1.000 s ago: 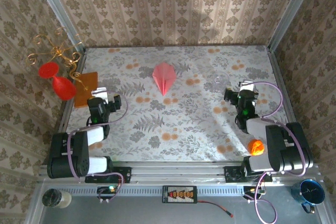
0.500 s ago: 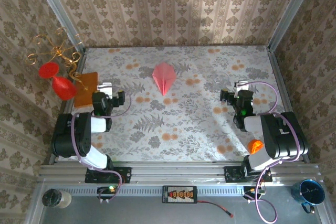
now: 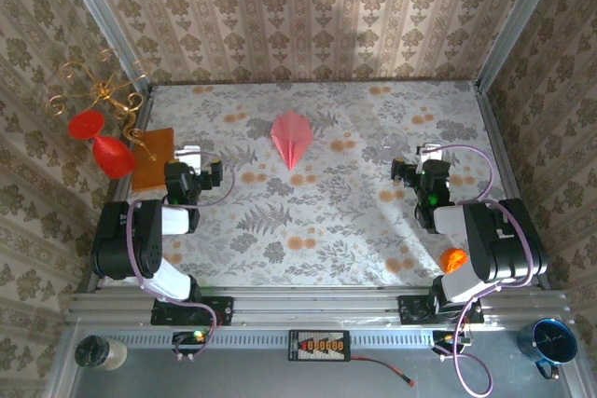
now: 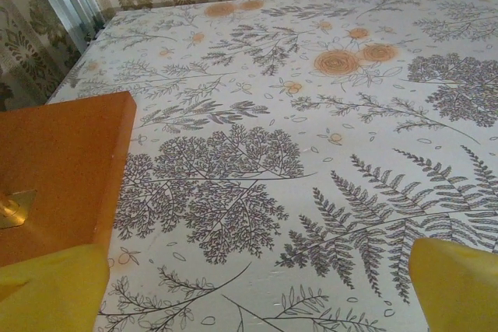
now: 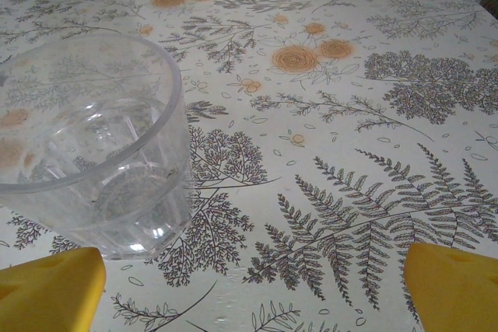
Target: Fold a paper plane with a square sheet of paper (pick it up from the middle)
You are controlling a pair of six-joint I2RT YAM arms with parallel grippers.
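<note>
Two at once: holding left claw (image 3: pixel 191 177) and right claw (image 3: pixel 422 170) wide open, gripping nothing. Seeing the small pink folded paper plane (image 3: pixel 292 136) lying flat far up the flowery surface (image 3: pixel 354 221), well apart from both. Probably light, thin, crushable; best pinching gently along its middle crease.

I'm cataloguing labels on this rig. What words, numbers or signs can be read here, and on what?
None can be read.
The black box at the bottom of the top view: a row of orange marks, too small to read.
The blue mug: a white squiggle, not legible as text.
The paper plane: plain.
</note>
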